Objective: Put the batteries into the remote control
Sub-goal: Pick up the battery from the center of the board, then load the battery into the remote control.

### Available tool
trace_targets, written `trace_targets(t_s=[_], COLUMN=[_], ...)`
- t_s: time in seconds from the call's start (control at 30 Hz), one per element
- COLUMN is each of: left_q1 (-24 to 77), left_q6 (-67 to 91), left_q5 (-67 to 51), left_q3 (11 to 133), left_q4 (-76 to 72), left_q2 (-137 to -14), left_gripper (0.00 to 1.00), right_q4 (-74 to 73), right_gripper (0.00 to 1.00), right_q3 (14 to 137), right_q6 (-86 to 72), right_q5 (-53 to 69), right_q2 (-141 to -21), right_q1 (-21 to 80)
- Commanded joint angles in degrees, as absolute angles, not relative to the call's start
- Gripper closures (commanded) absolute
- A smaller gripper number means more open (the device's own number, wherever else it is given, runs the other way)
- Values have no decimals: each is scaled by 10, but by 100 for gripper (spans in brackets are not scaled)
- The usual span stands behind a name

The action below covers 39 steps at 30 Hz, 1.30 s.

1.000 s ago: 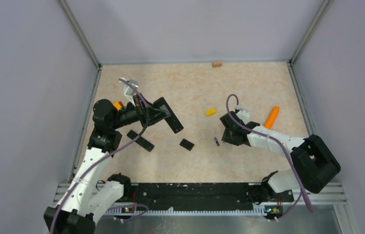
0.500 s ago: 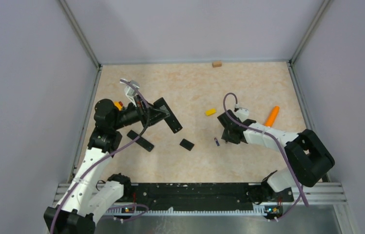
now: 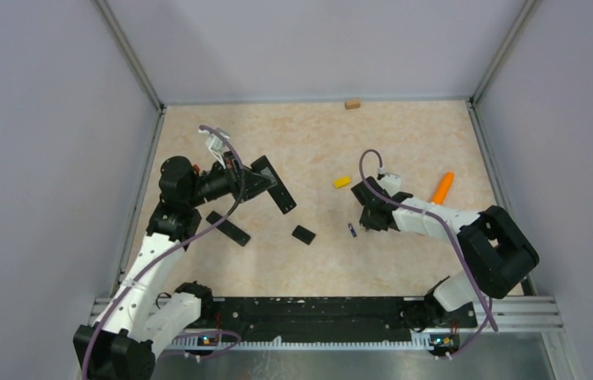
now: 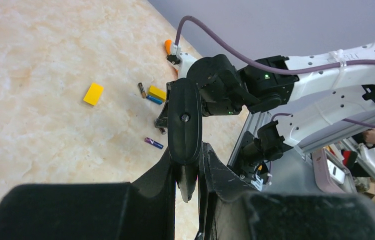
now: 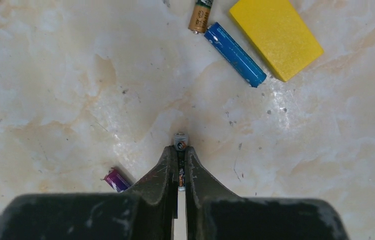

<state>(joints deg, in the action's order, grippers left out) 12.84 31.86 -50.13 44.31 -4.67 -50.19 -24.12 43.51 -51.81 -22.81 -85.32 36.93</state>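
Right wrist view: my right gripper (image 5: 179, 170) is pinching one battery (image 5: 179, 143) at its fingertips; a purple battery (image 5: 116, 179) is lying just beside them, and a blue battery (image 5: 235, 54) is lying farther off beside a yellow block (image 5: 276, 37). My left gripper (image 4: 189, 175) is clamping the remote control (image 4: 184, 120).

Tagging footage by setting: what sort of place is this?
Probably a robotics lab test cell: plain lilac wall panels enclose a beige marbled tabletop, and two white-and-black robot arms sit bolted to a black rail at its near edge.
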Motion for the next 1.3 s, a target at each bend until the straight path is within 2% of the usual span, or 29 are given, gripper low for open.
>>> trace_targets(t_s=[0.0,0.13,0.37,0.57,0.77,0.93,1.1,1.27], left_q1=[129,130,130,130,130,140,154,154], left_q6=[354,397,416,423,441,484,492,545], left_q5=[-486,-502,-490,-491,-512,-568,-569,-570], left_q3=[457,449,437,445,448,432,440,455], left_q4=[-62,-93,-131,-133,-155,-250,-251,-258], left_q2=[-528,-560,-590,-610,-604,-584,-565,-577], left_gripper=[100,100,100,100,100,100,100,100], right_q4=[-183,-123,-19,127,188,164,131,129], right_gripper=[100,100,100,100,100,100,100,100], right_q3=[431,436,478,491,514,547,569,559], right_q6=[-478,-401,-344,-295,-267,-210,-145,-123], right_q5=[-218,-146,-48,54,123,95,7,-70], right_q2=[-835,-762,-641,-599,-604,-616,-621,-609], right_q1=[364,373,454,515,539,586,639,648])
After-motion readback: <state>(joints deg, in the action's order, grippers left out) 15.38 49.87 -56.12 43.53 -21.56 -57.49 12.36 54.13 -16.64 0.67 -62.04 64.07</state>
